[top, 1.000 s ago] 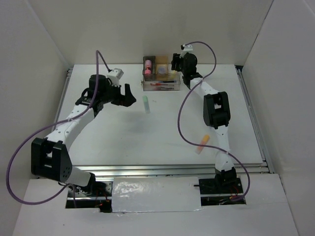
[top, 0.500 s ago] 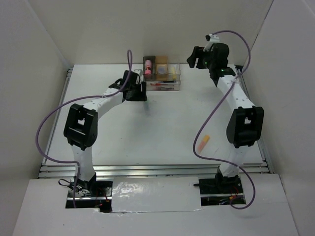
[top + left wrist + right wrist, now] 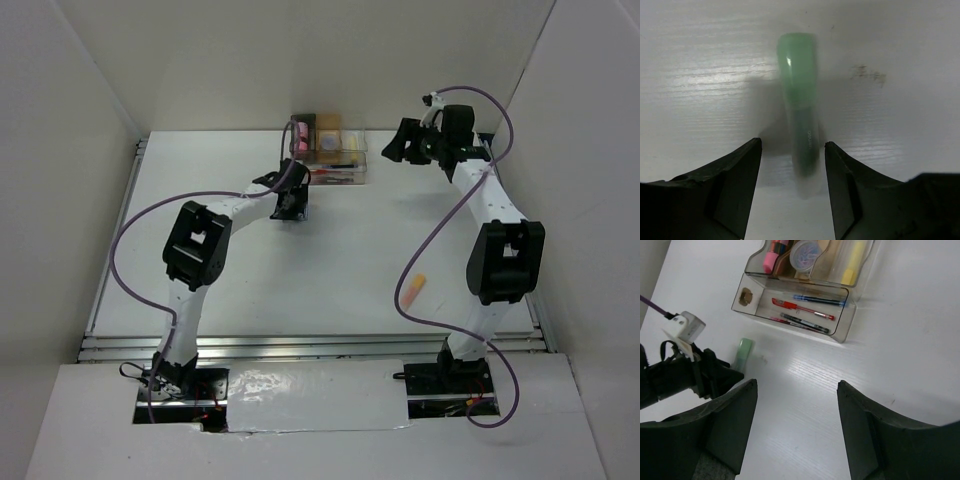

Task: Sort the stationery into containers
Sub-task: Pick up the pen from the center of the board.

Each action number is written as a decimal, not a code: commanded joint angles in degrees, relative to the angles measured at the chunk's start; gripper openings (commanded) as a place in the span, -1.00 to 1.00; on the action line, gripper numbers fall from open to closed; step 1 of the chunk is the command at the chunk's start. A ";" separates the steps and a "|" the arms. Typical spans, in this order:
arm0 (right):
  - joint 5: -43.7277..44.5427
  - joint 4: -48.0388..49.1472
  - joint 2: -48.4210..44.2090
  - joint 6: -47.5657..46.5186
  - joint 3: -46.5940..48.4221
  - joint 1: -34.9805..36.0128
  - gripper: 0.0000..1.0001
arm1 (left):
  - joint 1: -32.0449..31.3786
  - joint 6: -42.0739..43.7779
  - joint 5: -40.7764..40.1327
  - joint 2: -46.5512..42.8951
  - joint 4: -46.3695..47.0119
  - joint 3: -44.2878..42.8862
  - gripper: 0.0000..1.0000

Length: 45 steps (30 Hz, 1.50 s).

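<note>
tabletop (image 3: 695, 75): green marker (image 3: 799, 95) between left fingers (image 3: 732, 180)

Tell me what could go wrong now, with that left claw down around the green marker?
The left claw straddles the green marker near one end, not its middle, so it might tip or slip when lifted. It also lies closer to one finger, so closing could roll it aside. The right arm's purple cable hangs beside the orange marker and might sweep it.
</note>
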State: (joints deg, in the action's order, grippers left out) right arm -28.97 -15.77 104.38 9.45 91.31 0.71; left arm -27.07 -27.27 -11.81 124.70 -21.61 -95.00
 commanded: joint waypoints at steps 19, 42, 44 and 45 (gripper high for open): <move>-22.34 -23.75 -14.90 -18.85 -1.04 3.68 0.32 | 1.23 29.17 41.00 -30.78 2.73 15.97 -1.00; -35.28 -35.23 -36.18 -18.89 -9.83 19.15 0.56 | -5.80 52.58 54.62 -58.09 -24.72 16.08 -1.00; -35.71 -33.37 -33.90 -15.88 -10.36 20.29 0.34 | -5.80 52.05 54.09 -57.65 -24.54 15.73 -1.00; -36.06 -31.45 -32.85 -12.56 -10.45 20.38 0.27 | -5.80 51.27 53.74 -57.47 -24.01 15.72 -1.00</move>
State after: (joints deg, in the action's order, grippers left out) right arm -64.75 -55.35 67.96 -12.32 82.32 20.43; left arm -32.73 23.94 42.46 67.46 -46.57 -78.11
